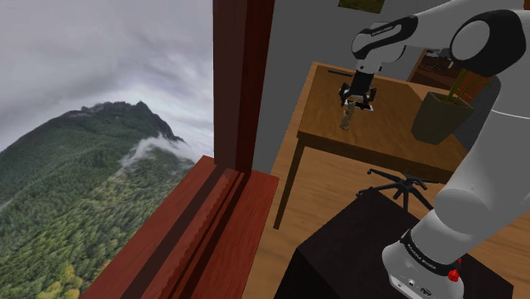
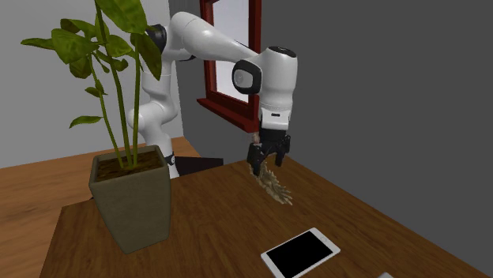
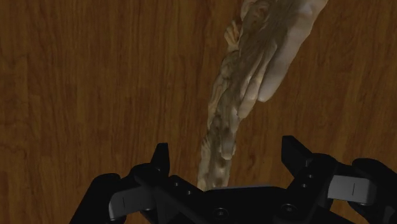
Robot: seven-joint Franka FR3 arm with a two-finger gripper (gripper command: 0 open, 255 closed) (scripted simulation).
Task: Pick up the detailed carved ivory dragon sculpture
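pincer: black-and-grey two-finger pincer (image 3: 226,146) wide open, holding nothing | object: pale tan carved dragon sculpture (image 3: 254,70) between its fingers, untouched | surface: brown wooden bench (image 3: 95,83)

Daylight is strongest in the shoulder view, where the green forested mountain under grey cloud (image 1: 93,170) glows beyond the dark red wooden window frame (image 1: 242,85). That scenery bends and stretches toward the picture's left edge. The room beside it is dimmer: the black box stand (image 1: 357,246) shows almost no detail, and the white robot arm (image 1: 484,51) is softly shaded on its underside. In the second exterior view the light falls flat and even over the brown wooden table (image 2: 205,229) and the olive square plant pot (image 2: 130,197). In the wrist view the pale carved dragon sculpture (image 3: 254,70) is bright on one flank and brown-shaded on the other, and the wood grain around it is crisp.
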